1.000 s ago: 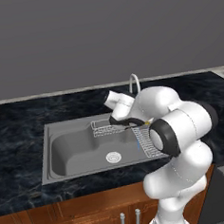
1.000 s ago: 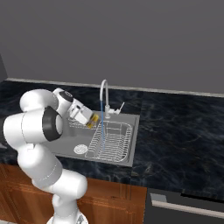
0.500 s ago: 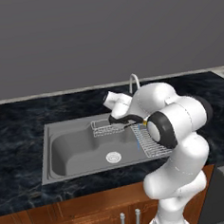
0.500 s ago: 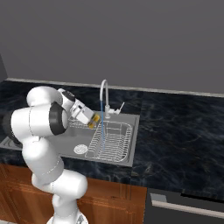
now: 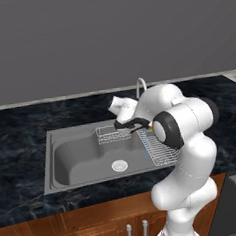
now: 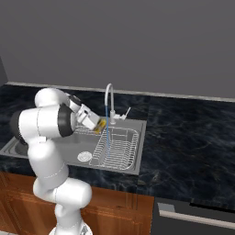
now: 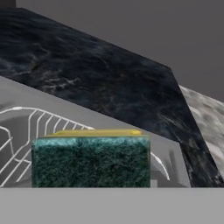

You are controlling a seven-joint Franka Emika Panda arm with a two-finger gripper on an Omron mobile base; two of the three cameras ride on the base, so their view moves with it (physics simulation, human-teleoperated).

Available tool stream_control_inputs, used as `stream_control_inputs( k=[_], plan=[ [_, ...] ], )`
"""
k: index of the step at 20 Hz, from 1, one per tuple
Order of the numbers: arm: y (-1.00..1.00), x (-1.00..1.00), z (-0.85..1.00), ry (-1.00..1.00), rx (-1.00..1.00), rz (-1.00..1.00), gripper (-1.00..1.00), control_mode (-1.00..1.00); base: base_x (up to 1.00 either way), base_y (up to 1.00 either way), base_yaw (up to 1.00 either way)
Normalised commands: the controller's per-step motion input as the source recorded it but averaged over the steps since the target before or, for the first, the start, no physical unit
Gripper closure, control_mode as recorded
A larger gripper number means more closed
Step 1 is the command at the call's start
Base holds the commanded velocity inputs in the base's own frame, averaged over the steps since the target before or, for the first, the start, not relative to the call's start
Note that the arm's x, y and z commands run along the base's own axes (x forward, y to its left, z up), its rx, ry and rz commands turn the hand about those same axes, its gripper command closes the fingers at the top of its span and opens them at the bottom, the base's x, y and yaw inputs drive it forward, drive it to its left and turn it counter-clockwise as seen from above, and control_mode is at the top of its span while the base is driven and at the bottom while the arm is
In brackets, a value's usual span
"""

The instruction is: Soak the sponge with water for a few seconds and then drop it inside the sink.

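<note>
The gripper (image 6: 97, 123) was clenched on the sponge (image 6: 100, 125), holding it above the sink (image 6: 69, 149) at the foot of the curved chrome faucet (image 6: 109, 98). In the right base view the yellow edge of the sponge showed at the gripper tip, right beside the water (image 6: 107, 133), a thin blue stream that fell from the faucet spout onto the wire dish rack (image 6: 117, 148). Whether the stream actually struck the sponge could not be determined from that view.

In the hand view the sponge (image 7: 91, 159) sat crosswise in front of the camera, dark green layer facing the lens and a yellow strip along its upper edge. Behind it lay rack wires (image 7: 19, 131), grey steel and dark marbled countertop (image 7: 109, 83).

In the left base view the sink (image 5: 73, 161) lay in the black countertop (image 5: 16, 133), with a round drain (image 5: 119, 165) on the basin floor and a small wire basket (image 5: 109, 134) against the rear wall. The arm reached over the basin's right half, above the rack (image 5: 157, 149).
</note>
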Motion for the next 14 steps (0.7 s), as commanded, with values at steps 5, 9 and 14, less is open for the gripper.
stream_control_inputs(
  k=[5,9,14],
  plan=[
    [0.00,0.23,-0.01,0.00,0.00,-0.01,1.00,-1.00,0.00,0.00,0.00],
    [0.00,0.32,-0.08,0.00,0.00,-0.02,1.00,-1.00,0.00,0.00,0.00],
    [0.00,0.30,-0.14,0.00,0.00,-0.03,1.00,-1.00,0.00,0.00,0.00]
  ],
)
